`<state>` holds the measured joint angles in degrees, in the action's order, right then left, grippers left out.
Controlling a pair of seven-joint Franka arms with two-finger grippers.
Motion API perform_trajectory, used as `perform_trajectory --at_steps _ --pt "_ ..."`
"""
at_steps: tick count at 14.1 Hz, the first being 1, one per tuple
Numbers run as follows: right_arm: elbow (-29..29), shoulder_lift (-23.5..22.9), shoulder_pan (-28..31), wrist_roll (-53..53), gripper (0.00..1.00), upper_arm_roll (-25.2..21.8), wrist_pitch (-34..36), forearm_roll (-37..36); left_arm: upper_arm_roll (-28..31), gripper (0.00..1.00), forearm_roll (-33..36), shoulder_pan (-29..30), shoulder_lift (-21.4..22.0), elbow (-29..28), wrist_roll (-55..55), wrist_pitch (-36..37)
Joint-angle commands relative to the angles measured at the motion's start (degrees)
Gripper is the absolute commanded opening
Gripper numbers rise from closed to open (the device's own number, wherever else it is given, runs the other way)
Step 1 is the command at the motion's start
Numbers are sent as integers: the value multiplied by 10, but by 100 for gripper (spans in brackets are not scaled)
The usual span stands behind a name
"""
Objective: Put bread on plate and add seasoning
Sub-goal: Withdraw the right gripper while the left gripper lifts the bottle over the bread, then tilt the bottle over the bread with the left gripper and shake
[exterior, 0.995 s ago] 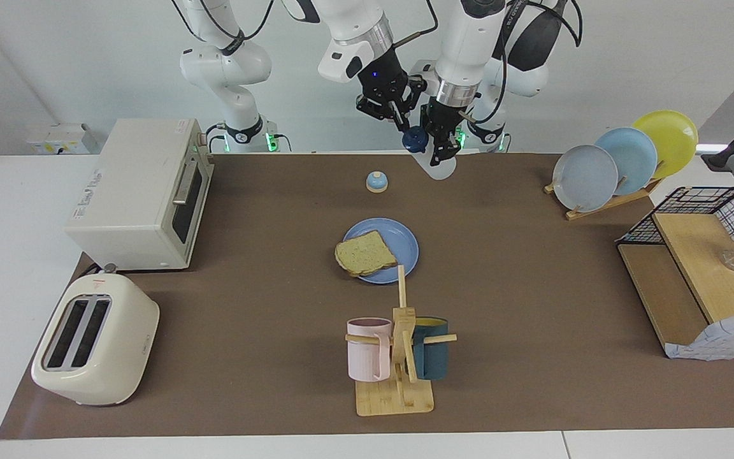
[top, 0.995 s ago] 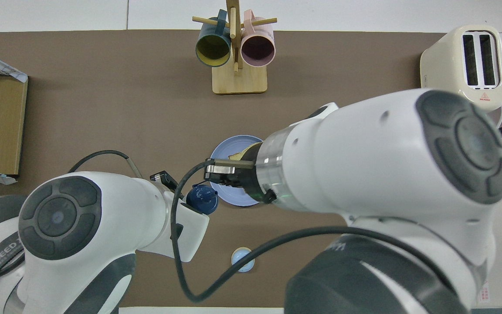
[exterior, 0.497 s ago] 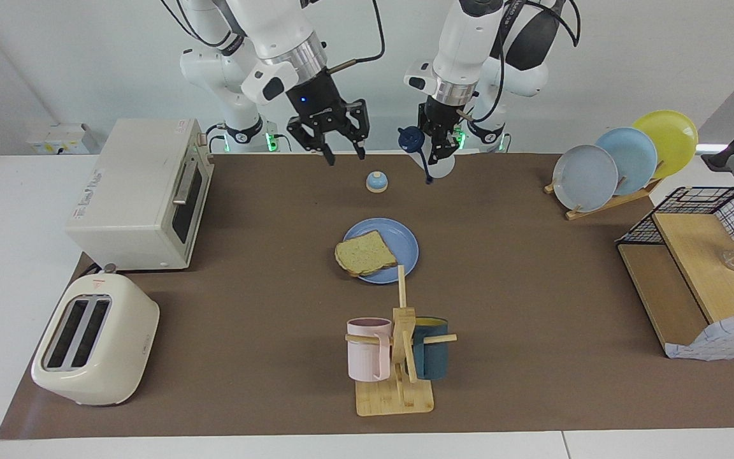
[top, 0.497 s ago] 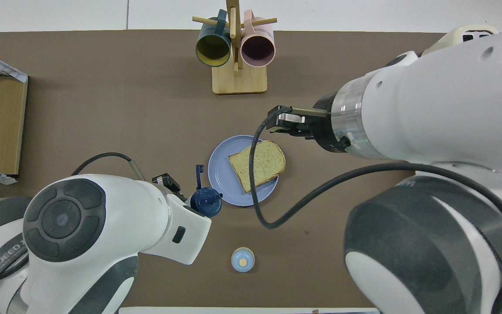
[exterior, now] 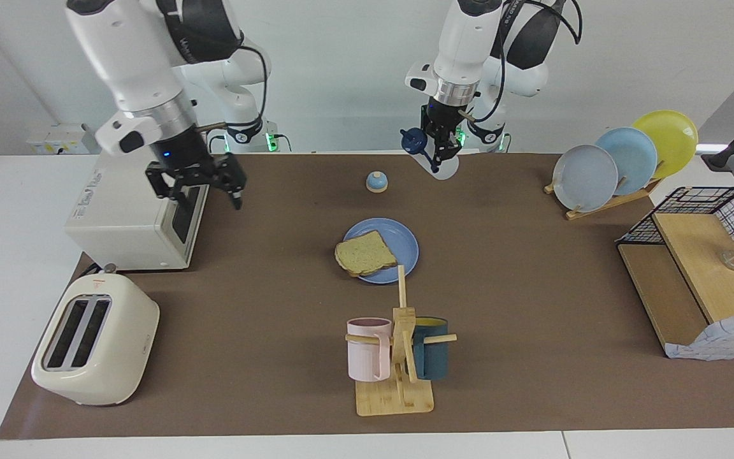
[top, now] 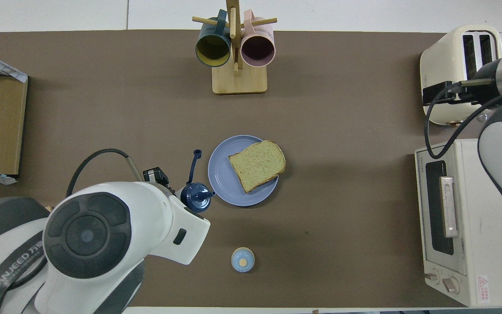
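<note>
Blue plate (exterior: 399,242) with the bread (exterior: 365,254) already lying on it, one corner over the rim, sits on the mat out ahead of and below my left gripper (exterior: 438,150). That gripper is pressed tight on the seasoning bottle (exterior: 441,162), holding it in the air near the robots' edge of the table, tilted, with its dark cap (exterior: 413,138) flipped open and the little lid dangling on its strap. From above, the cap (top: 195,197) reads just beside the plate's rim, not over the slice.

My worries from here: with the cap open and the bottle leaning, I judge that seasoning could dribble onto the brown mat before I get over the bread. If I squeeze where I am now, it would land short, on the mat or the bare rim. The small bell (exterior: 376,182) stands on the mat below, to the side of this gripper toward the right arm's end; dropping low on the way to the plate could clip it. The plastic bottle looks soft, so a harder pinch might squirt too much at once.

My right gripper (exterior: 204,191) hangs with fingers spread wide and empty up near the toaster oven (exterior: 131,197), waiting; swinging it lower could knock the oven's door handle.
</note>
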<state>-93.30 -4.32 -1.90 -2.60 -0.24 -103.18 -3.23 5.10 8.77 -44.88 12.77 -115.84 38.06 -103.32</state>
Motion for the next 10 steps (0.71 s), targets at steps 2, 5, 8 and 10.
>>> perform_trajectory --at_steps 2,5,8,10 --pt "-6 13 -3 48 100 -40 87 -21 -21 0 113 -10 -41 16 0 38" --pt "-6 35 -3 77 100 -65 105 -14 -28 0 175 -27 -134 93 -4 99" --pt "-1 38 -4 76 100 -60 129 12 -28 0 221 -50 -208 155 -11 133" --pt "21 36 -4 73 100 -58 157 23 -28 0 259 -74 -246 158 -36 155"
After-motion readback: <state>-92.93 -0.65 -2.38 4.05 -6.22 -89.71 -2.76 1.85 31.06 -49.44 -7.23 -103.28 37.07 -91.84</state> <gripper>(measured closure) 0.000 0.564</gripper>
